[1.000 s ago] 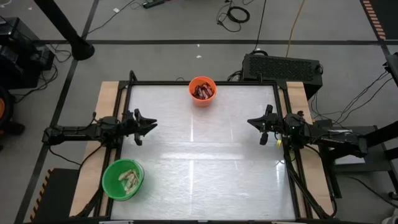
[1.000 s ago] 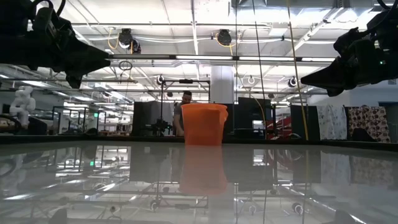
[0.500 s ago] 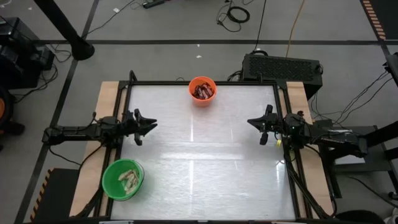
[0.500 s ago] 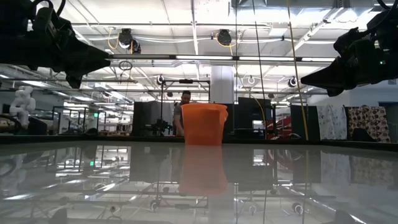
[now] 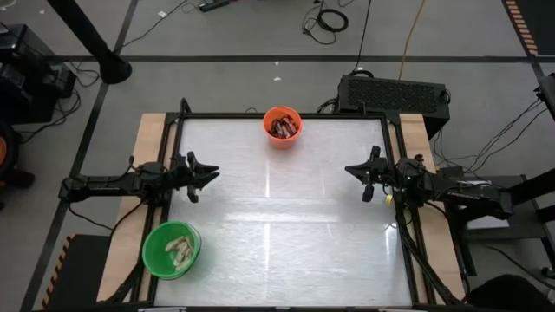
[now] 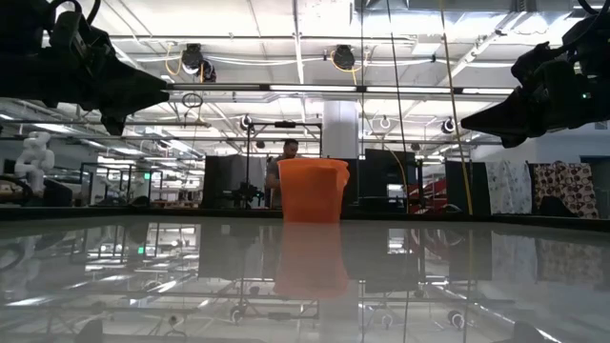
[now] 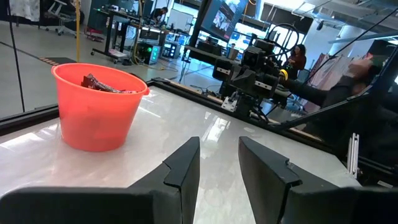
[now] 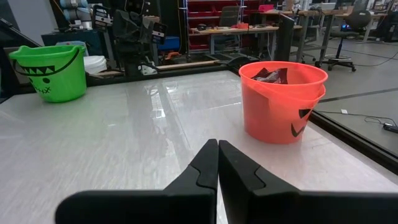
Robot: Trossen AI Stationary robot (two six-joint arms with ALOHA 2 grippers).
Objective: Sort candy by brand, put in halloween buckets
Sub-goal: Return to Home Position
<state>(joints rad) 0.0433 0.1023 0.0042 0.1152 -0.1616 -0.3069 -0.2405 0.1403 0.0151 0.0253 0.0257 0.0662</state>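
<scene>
High view: orange bucket (image 5: pixel 266 130) holds dark candy (image 5: pixel 283 128), green bucket (image 5: pixel 147 247) pale candy (image 5: pixel 179 250); left hand (image 5: pixel 212 173) spread, right hand (image 5: pixel 350 170) closed.

No word, brand, number or sign can be read anywhere. The orange bucket (image 8: pixel 283 99), a little ahead of the right gripper (image 8: pixel 216 144), bears only dark drawn face marks, an eye and a curved mouth, and no letters. The green bucket (image 8: pixel 50 73), far across the table from that gripper, carries a dark jagged grin and eyes, again with no lettering. The dark wrappers of the candy (image 7: pixel 102 84) lying in the orange bucket, ahead of the left gripper (image 7: pixel 219 143), are too small for any print on them to be made out.
</scene>
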